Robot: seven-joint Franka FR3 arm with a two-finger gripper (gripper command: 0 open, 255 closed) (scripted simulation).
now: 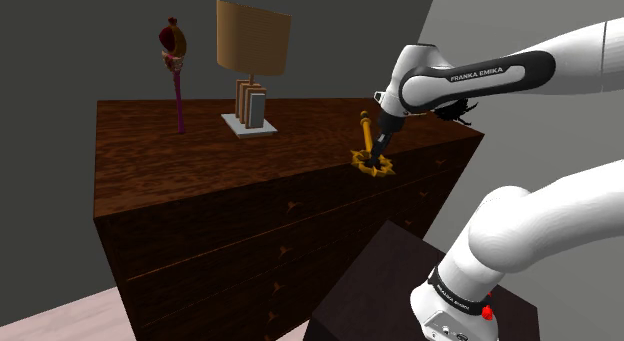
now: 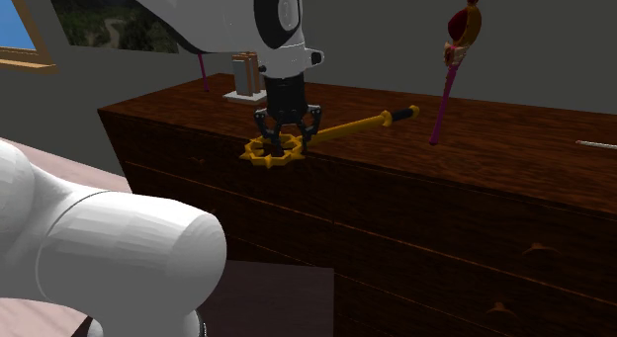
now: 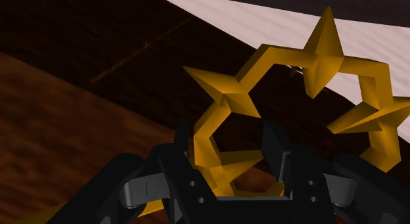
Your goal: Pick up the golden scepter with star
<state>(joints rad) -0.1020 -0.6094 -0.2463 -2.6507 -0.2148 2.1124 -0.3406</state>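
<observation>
The golden scepter (image 1: 368, 139) lies on the dark wooden dresser (image 1: 200, 159) near its front edge. Its ring of stars (image 1: 373, 166) reaches the edge, and the shaft (image 2: 361, 125) points back across the top. My black gripper (image 2: 287, 137) hangs straight down over the star ring (image 2: 269, 154). In the wrist view the gripper (image 3: 228, 134) is open. One golden segment of the ring (image 3: 209, 147) runs up between the fingers, close to one finger (image 3: 184, 154) and apart from the other (image 3: 277, 150). The rest of the star ring (image 3: 315, 58) juts past the dresser's edge over the pale floor.
A purple staff with a red head (image 1: 174, 49) stands upright at the back of the dresser. Beside it is a lamp (image 1: 253, 34) on a white base (image 1: 250, 126). A thin pale rod (image 2: 596, 144) lies on the dresser top. My dark stand (image 1: 390, 279) sits close to the drawer fronts.
</observation>
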